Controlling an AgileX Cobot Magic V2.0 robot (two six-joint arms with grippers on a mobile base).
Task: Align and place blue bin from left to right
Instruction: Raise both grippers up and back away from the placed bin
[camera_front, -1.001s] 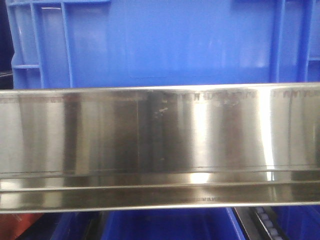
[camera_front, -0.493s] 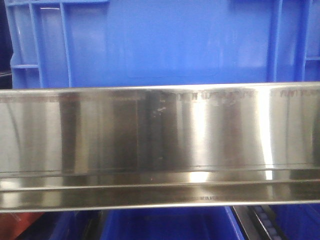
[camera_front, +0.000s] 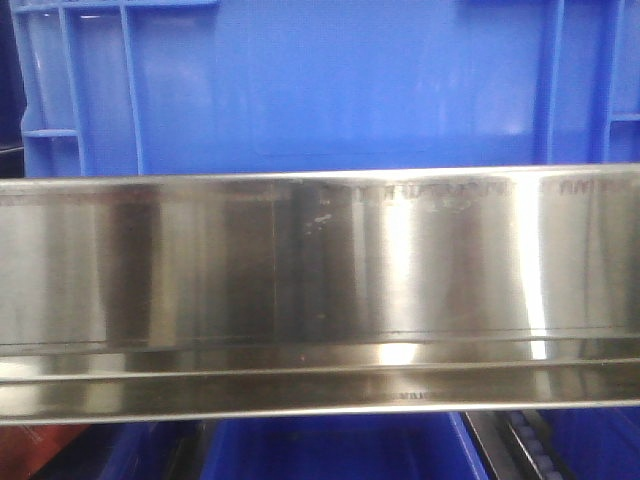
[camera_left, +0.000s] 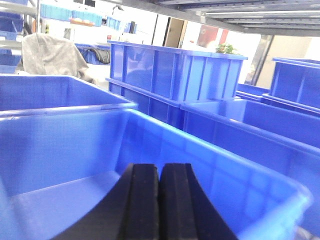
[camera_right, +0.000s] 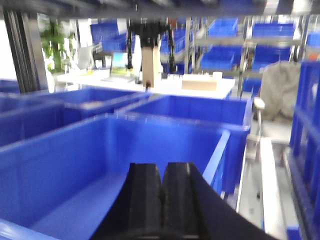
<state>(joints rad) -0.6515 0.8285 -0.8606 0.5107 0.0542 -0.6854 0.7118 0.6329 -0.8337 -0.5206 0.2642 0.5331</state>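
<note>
The blue bin (camera_front: 330, 85) sits slightly further left behind the steel rail (camera_front: 320, 290) than a second ago: its right-hand vertical rib has moved leftward in the front view. Reflections on the rail have shifted marginally.

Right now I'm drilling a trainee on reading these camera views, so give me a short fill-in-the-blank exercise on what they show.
1. In the front view, a shiny ____ rail runs across below the blue bin.
2. The left gripper has its jaws ____.
3. The right gripper hangs over an open tub whose colour is ____.
4. In the left wrist view, a grey ____ is draped at upper left.

Missing words: metal; shut; blue; cloth
</note>
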